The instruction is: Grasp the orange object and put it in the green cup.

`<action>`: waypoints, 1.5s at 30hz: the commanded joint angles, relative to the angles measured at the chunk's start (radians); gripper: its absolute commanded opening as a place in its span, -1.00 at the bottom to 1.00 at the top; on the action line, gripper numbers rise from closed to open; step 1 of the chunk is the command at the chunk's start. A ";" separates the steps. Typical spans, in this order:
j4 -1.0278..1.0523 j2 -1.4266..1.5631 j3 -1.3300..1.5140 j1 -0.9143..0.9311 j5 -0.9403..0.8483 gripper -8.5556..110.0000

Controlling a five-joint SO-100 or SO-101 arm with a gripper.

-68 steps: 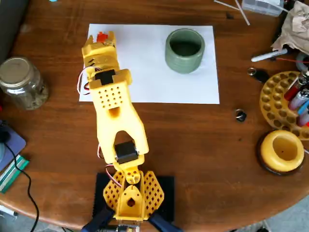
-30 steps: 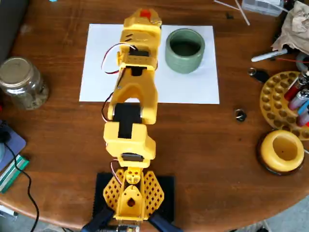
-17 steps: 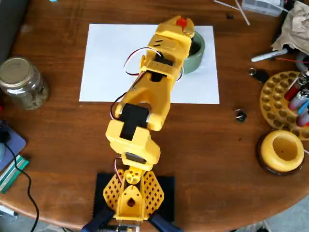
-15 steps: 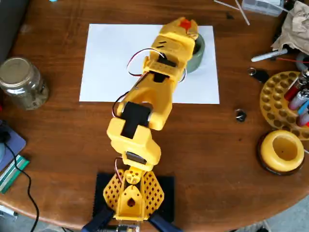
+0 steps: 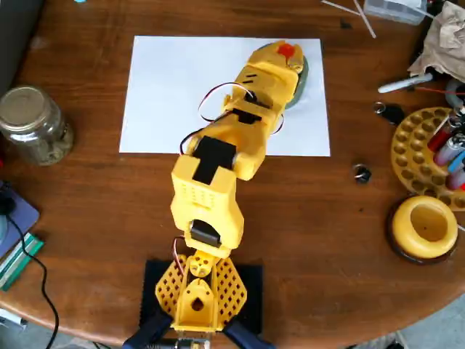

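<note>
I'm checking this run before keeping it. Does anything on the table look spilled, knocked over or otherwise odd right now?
Nothing stands out. The gripper carries the orange object above the green cup, which sits mostly hidden under the arm on the white paper. The glass jar stands upright, and nothing looks spilled.
</note>
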 commanded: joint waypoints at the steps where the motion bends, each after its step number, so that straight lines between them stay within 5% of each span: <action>1: -0.018 -0.003 -0.037 -0.015 -0.011 -0.86; 11: -0.038 -0.005 -0.032 -0.046 -0.015 -0.48; 21: -0.011 0.052 -0.026 -0.083 -0.025 -0.80; 28: 0.407 0.285 -0.041 -0.144 -0.063 -0.86; 36: 0.827 0.641 0.025 -0.176 -0.704 -0.86; 45: 0.893 1.267 0.520 -0.190 -1.362 -0.86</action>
